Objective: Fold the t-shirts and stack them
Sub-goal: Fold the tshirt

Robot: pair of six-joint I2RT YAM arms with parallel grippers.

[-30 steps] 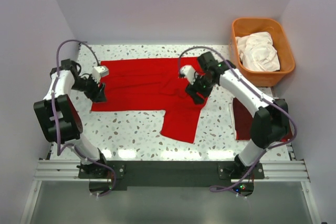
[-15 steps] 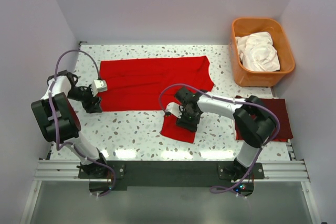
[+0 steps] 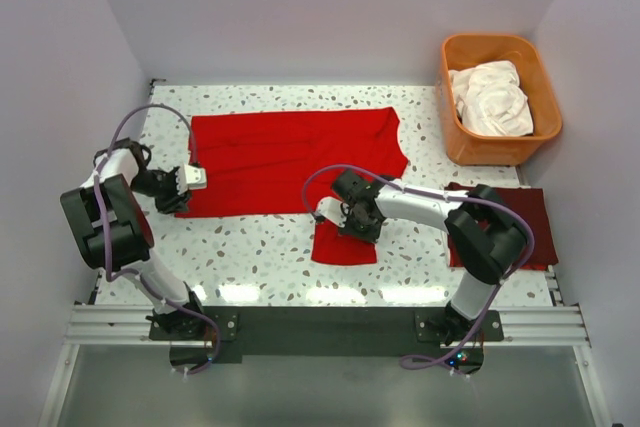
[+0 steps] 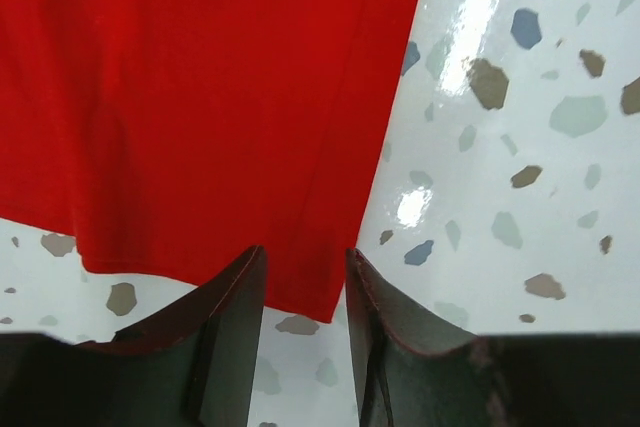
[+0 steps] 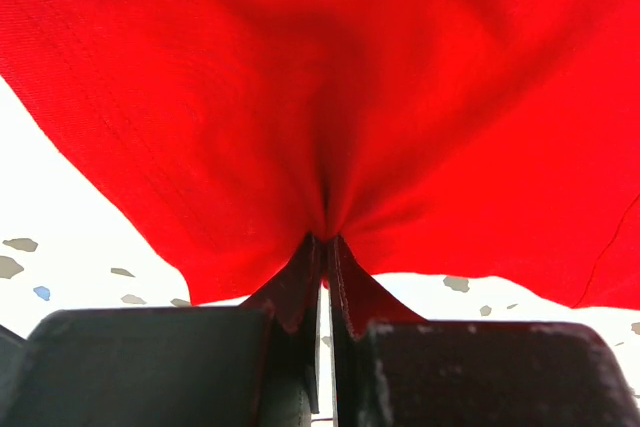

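Lying flat across the white speckled table, a bright red cloth t-shirt fills the centre of the overhead view, with a narrower part reaching toward the lower centre of the frame. The right gripper is clenched on that lower part, and the cloth bunches into creases where the jaws pinch it. At the left of the frame, the left gripper sits at the shirt's lower left corner, jaws parted, with the red hem showing in the gap. A dark maroon t-shirt lies flat at the right edge, partly behind the right arm. Crumpled white t-shirts fill an orange plastic tub in the upper right.
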